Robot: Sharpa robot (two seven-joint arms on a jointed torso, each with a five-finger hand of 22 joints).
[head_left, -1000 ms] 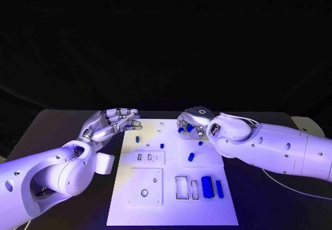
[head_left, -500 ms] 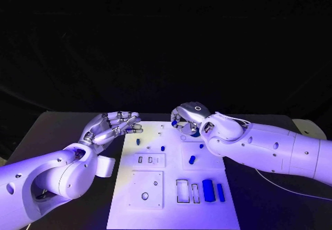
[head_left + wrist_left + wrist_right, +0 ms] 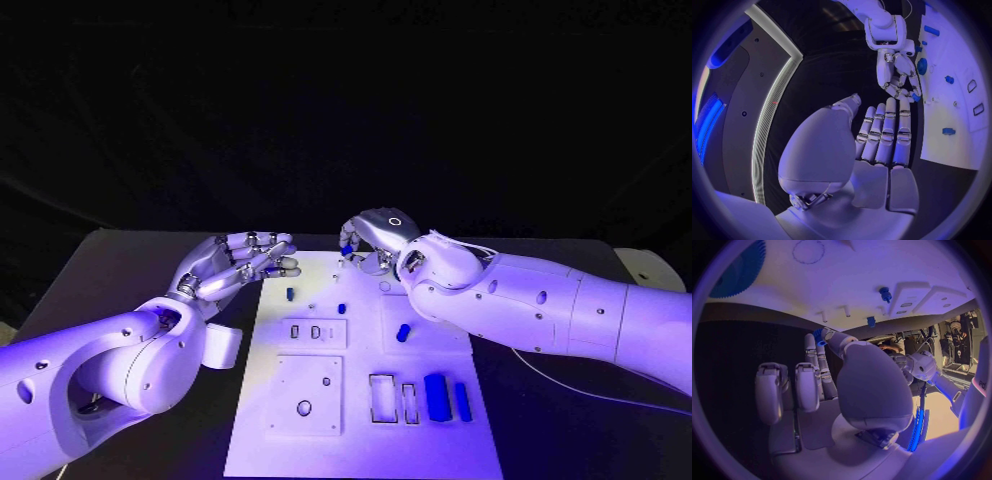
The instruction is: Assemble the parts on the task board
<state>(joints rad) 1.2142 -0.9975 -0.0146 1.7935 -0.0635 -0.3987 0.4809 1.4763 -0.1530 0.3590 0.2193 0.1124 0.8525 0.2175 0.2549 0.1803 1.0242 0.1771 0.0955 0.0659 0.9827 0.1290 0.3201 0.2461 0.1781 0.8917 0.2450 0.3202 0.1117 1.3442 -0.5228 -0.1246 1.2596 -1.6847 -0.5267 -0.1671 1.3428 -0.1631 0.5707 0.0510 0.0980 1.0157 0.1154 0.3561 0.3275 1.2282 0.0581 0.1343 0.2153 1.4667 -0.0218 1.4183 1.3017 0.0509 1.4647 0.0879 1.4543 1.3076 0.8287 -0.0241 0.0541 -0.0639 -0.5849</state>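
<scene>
White board: the task board [image 3: 361,420] lies lengthwise mid-table on the black table [image 3: 101,270], its far end between the two hands.
Left hand: the left hand [image 3: 238,262] hovers at about 10 o'clock from board centre, just off the board's far left corner; fingers straight and close together, palm turned up and inward, nothing in it. The left wrist view shows the same, fingers [image 3: 886,130] extended side by side and bare.
Right hand: the right hand [image 3: 378,243] hangs over the board's far edge at about 12 o'clock, fingers curled downward. In the right wrist view a small blue part [image 3: 819,334] sits pinched at the fingertips, thumb against a finger.
Loose parts: a blue peg [image 3: 289,294] and a second one [image 3: 342,308] stand near the far left of the board; a slanted blue piece [image 3: 404,332] lies at about 2 o'clock from centre.
Near right: two blue bars [image 3: 436,390] lie side by side at about 4 o'clock, just beside two empty rectangular slots [image 3: 379,396].
Gear: a blue toothed gear [image 3: 739,270] shows on the board in the right wrist view.
</scene>
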